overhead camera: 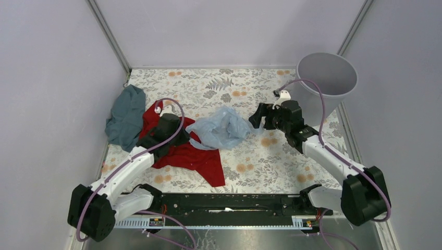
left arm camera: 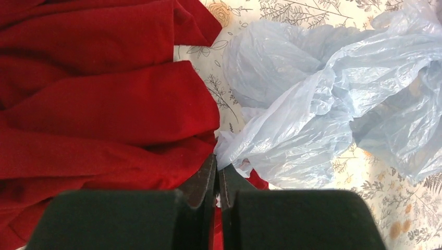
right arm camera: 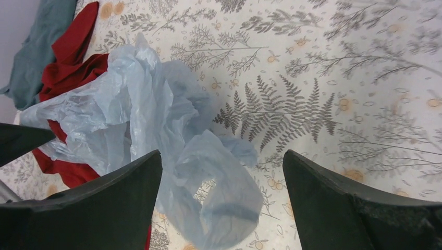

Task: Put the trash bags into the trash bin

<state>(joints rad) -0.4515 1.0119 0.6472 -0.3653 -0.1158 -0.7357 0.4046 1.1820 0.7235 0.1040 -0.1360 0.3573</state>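
Note:
The pale blue trash bag (overhead camera: 221,127) lies crumpled on the floral table, its left edge over the red cloth (overhead camera: 193,156). My left gripper (overhead camera: 182,136) sits at that edge. In the left wrist view the left gripper (left arm camera: 217,164) has its jaws pressed together on a corner of the bag (left arm camera: 312,104). My right gripper (overhead camera: 258,117) is open at the bag's right end. In the right wrist view a loop of the bag (right arm camera: 146,104) lies between the spread jaws of the right gripper (right arm camera: 221,154). The grey trash bin (overhead camera: 328,78) stands at the back right, behind the right arm.
A teal-grey cloth (overhead camera: 126,117) lies at the left by the wall, touching the red cloth. Both cloths show in the right wrist view, red (right arm camera: 73,73) and teal (right arm camera: 39,47). Grey walls enclose the table on three sides.

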